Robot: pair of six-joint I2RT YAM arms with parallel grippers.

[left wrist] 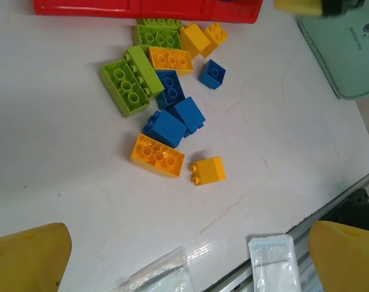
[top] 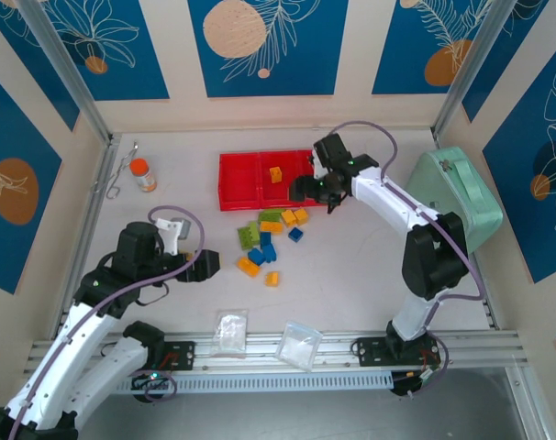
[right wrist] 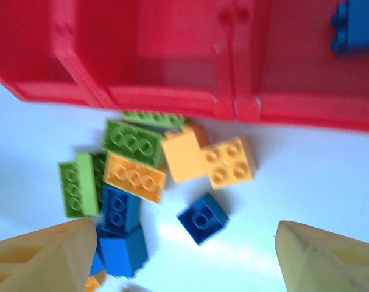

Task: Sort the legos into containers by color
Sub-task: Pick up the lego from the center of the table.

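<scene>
My right claw [top: 319, 188] hangs wide open with nothing in it, over the near edge of the red tray [top: 230, 183]. The legos [top: 269, 240] lie in a pile on the table [top: 370, 275], just beside the tray on my side. My left claw [top: 200, 264] is wide open too, near the pile. From the top I see a yellow brick [top: 275, 173] in the middle box. My right wrist view shows a blue brick [right wrist: 355, 27] in the tray. The writing on the mint case [left wrist: 355, 36] is too small to read.

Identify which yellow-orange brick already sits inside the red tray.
The yellow-orange brick in the red tray's middle compartment; the other yellow-orange bricks all lie on the table in front of it.
</scene>
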